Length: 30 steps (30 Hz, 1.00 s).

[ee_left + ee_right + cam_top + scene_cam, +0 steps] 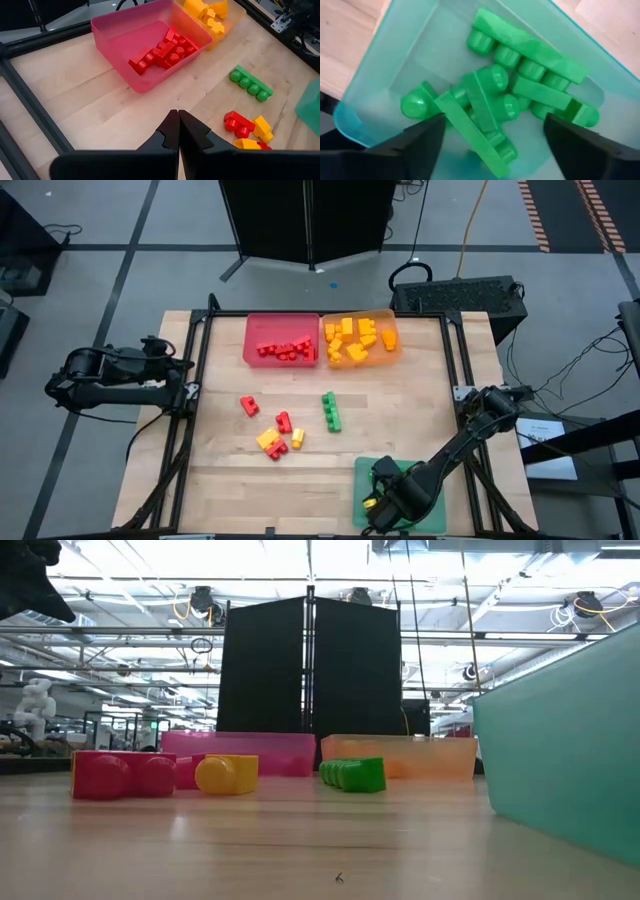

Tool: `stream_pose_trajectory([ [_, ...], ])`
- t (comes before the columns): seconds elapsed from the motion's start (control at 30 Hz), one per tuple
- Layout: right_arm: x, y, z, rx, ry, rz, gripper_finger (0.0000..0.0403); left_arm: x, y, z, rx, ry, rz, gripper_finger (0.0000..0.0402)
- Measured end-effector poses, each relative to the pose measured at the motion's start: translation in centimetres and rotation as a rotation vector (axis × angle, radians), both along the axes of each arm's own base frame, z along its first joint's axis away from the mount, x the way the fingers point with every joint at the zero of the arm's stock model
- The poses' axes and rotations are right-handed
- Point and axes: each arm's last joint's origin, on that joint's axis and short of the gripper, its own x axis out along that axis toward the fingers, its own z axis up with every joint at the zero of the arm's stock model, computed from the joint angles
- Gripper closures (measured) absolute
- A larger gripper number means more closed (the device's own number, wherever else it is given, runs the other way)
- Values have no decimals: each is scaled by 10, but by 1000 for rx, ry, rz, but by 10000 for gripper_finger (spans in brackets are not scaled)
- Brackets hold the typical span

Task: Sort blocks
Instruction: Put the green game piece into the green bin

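Note:
My right gripper (pixel 492 122) is open and hovers over the green tray (pixel 437 510) near the table's near edge. Its fingers stand either side of a pile of green blocks (pixel 520 85) lying in the tray and touch none of them. My left gripper (pixel 177 131) is shut and holds nothing. It waits at the table's left edge (pixel 185 367). On the wood lie a long green block (pixel 331 411), red blocks (pixel 249 406) (pixel 283 421) and yellow blocks (pixel 268 440) (pixel 297 438). In the low view they show as a red block (pixel 125 777), a yellow block (pixel 228 774) and a green block (pixel 353 774).
A red tray (pixel 255 325) with red blocks and an orange tray (pixel 392 355) with yellow blocks stand side by side at the table's far edge. A black frame (pixel 200 395) runs along the table's sides. The green tray's wall (pixel 570 760) fills the right of the low view.

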Motion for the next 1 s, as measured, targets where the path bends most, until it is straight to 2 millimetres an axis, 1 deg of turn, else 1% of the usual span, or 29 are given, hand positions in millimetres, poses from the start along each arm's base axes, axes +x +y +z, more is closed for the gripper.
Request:
stream_pose_trajectory([
  [0.03,1,-1,0,2,-2,-5,63,0,0,0,0,0,0,400],
  [0.1,6,-4,0,10,-16,-25,42,0,0,0,0,-1,0,400],
  [0.2,20,-14,1,7,-87,-61,33,0,0,0,0,-1,0,400],
  [0.27,37,-27,1,-8,-165,-98,35,0,0,0,0,0,-1,400],
  [0.4,74,-61,4,-7,-326,-95,41,0,0,0,-4,-1,-5,400],
  [0.47,90,-81,6,-15,-379,-82,41,0,0,0,-4,-1,-5,400],
  [0.53,98,-105,5,-56,-363,-97,41,0,0,0,-4,-1,-5,400],
  [0.67,105,-153,3,-181,-295,-145,41,0,-1,0,-13,-1,-15,400],
  [0.77,113,-181,3,-221,-299,-145,41,0,-1,0,-20,-2,-23,400],
  [0.87,121,-200,-8,-241,-276,-135,41,0,-1,0,-20,-2,-23,400],
  [0.93,127,-207,-23,-250,-234,-129,41,0,-1,0,-20,0,-23,400],
  [1.0,133,-210,-38,-234,-210,-112,41,0,-1,0,-20,0,-23,400],
])
